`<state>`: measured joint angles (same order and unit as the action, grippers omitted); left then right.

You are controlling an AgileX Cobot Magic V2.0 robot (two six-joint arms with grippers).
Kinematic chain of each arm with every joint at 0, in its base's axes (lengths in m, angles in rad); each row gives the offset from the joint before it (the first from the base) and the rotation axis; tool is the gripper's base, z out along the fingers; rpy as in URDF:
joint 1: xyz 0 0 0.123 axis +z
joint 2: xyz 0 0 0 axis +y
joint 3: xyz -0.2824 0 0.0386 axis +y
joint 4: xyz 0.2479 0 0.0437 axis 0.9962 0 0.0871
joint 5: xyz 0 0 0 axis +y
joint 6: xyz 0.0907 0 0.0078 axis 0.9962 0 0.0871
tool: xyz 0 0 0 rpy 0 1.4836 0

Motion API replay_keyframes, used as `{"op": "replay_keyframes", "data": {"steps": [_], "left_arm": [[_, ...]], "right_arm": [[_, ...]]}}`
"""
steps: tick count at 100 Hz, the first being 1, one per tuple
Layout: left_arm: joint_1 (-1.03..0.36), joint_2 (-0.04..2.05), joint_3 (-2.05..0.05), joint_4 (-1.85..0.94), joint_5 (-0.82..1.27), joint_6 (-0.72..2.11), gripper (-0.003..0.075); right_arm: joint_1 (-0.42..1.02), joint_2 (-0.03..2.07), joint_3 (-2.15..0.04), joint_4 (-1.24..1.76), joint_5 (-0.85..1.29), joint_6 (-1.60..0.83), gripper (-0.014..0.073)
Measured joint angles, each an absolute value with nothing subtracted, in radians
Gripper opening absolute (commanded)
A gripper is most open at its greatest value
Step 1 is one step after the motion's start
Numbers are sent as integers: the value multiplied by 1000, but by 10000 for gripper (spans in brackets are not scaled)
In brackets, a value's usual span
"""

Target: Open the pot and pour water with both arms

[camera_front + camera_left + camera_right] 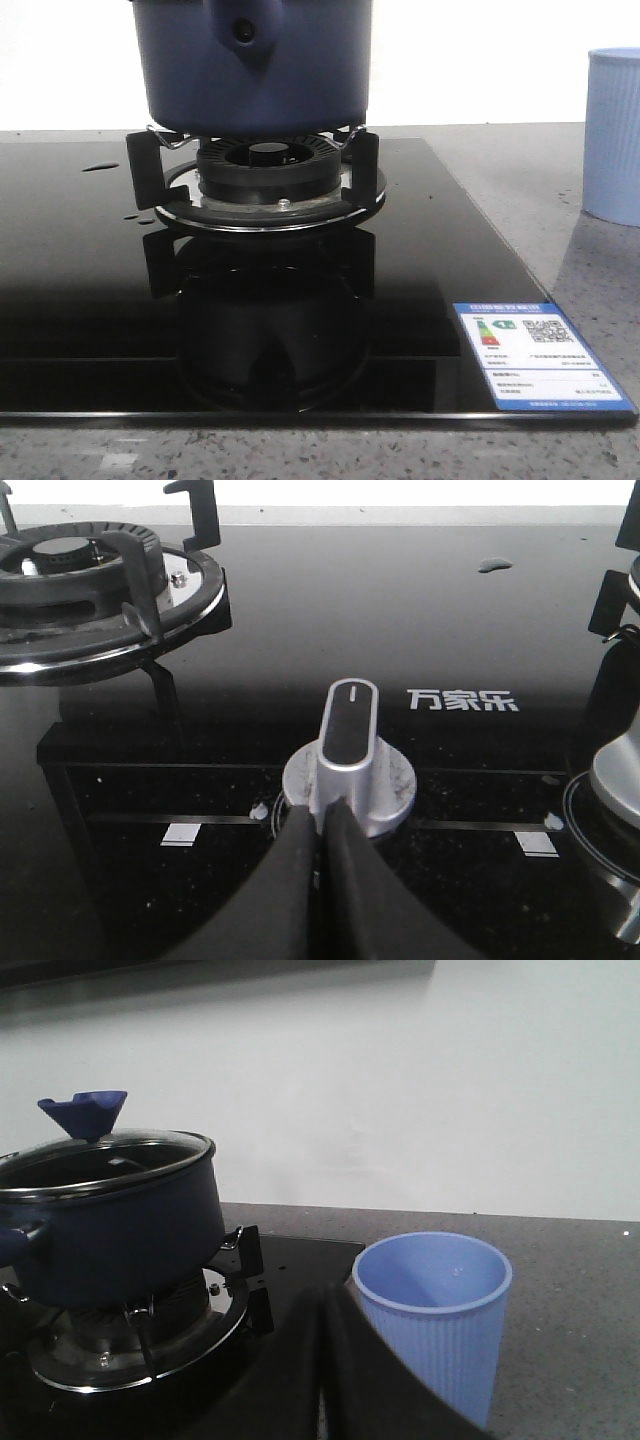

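Pot (105, 1215): I see it on the burner (268, 170), lid (95, 1145) still on.
Left hand (320, 830): clenched, empty, near the knob (350, 755).
Right hand (325, 1360): clenched, empty, beside the cup (435, 1310).
Progress: I judge nothing done; opening and pouring remain.

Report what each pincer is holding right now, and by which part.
Nothing is held. The left pincer is shut, its tips just before the stove knob, not around it. The right pincer is shut and empty, between the pot and the cup.
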<state>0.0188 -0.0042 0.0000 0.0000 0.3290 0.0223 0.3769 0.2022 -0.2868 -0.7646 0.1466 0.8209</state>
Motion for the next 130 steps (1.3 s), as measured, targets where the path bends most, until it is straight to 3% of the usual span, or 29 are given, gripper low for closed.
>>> {"op": "replay_keyframes", "data": {"steps": [71, 94, 110, 130], "left_arm": [[19, -4, 0, 0, 329, 22, -19], [19, -4, 0, 0, 329, 22, -19], [19, -4, 0, 0, 329, 22, -19], [19, -4, 0, 0, 329, 22, -19]], "right_arm": [[377, 202, -287, -765, 147, 821, -74], [377, 202, -245, -734, 261, 817, -74], [342, 202, -182, -574, 261, 683, -74], [180, 171, -85, -390, 222, 431, -74]]}}
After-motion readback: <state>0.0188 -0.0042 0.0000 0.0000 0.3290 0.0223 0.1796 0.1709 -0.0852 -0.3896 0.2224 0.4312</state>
